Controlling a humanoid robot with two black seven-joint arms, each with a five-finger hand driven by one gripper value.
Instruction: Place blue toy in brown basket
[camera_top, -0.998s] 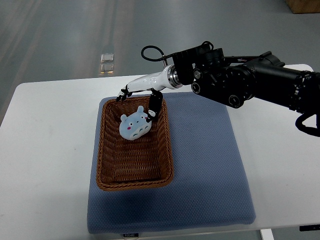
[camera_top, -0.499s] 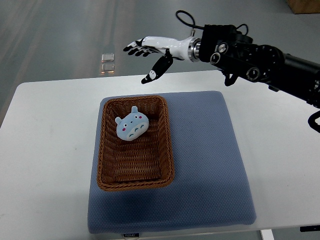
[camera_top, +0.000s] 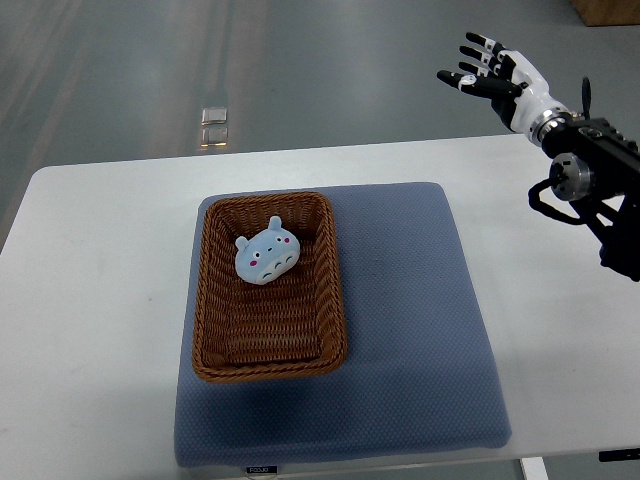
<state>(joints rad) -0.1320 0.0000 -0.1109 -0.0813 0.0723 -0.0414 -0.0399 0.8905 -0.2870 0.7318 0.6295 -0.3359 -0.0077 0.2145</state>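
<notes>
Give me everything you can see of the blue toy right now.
The blue toy is a small, rounded, soft-looking light blue animal figure with two little ears, a paler face and pink and dark dots. It lies tilted, face up, on the floor of the brown basket, in its far half, nearer the left wall. No hand touches it.

A pale blue plush toy with small ears and pink cheeks (camera_top: 267, 252) is lying in the far half of a brown woven wicker basket (camera_top: 335, 300), which is sitting on a grey-blue padded mat (camera_top: 420, 330) covering a white table (camera_top: 100, 300). The right hand (camera_top: 490, 72), white with black fingertips, is hovering at the upper right, well apart from the basket, fingers spread and holding nothing.
</notes>
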